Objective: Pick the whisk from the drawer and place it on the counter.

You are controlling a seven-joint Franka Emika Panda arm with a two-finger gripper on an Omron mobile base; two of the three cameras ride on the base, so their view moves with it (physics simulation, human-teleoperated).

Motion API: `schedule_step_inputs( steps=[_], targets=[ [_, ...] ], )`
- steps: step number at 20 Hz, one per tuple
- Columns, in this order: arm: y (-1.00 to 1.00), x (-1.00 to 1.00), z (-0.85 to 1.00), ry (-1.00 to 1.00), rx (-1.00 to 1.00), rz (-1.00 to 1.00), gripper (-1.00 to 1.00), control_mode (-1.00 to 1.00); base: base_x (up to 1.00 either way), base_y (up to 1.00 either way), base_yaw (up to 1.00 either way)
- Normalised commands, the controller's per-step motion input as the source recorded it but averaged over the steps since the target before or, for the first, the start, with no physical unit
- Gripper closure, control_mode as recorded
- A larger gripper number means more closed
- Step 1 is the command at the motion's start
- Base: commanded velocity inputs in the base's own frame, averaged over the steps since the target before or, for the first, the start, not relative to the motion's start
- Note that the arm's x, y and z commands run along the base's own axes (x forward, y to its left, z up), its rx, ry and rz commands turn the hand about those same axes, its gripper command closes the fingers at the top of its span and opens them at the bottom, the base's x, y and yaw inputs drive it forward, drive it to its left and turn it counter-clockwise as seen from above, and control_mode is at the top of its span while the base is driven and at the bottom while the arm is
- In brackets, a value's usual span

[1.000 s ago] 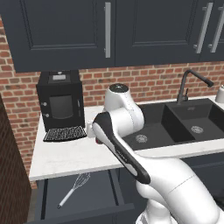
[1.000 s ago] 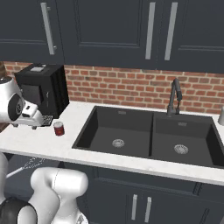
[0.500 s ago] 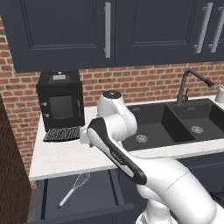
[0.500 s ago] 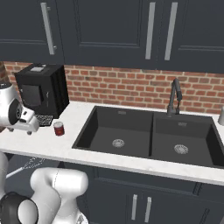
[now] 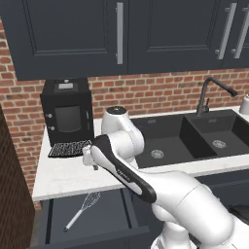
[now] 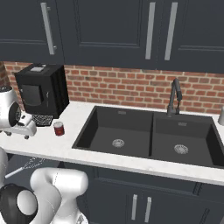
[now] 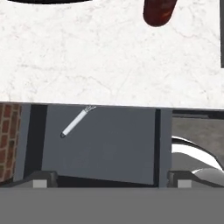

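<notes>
The arm is bent over the counter (image 5: pixel 63 175), with the gripper (image 5: pixel 90 159) held above its front edge, jaws spread wide and nothing grasped. The drawer (image 5: pixel 109 214) is pulled out below. The whisk (image 5: pixel 81 210) is seen lying flat inside it: white handle, silvery wire head tucked partly under the counter edge. A small red can (image 6: pixel 58 128) is seen standing on the counter.

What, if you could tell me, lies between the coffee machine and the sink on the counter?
In the right base view a small red can stands on the white counter between the black coffee machine and the sink; the rest is bare.
</notes>
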Motion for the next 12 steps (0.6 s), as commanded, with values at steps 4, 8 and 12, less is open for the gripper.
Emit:
schedule_step_inputs(
  steps=[4,8,12],
  targets=[
    [0.22,-0.08,-0.53,0.05,0.00,0.00,-1.00,-1.00,0.00,0.00,0.00],
    [0.29,-0.15,-0.47,0.05,0.00,0.01,-1.00,-1.00,0.00,0.00,0.00],
    [0.34,-0.12,-0.41,0.01,0.00,0.00,-1.00,-1.00,0.00,0.00,0.00]
  ],
)
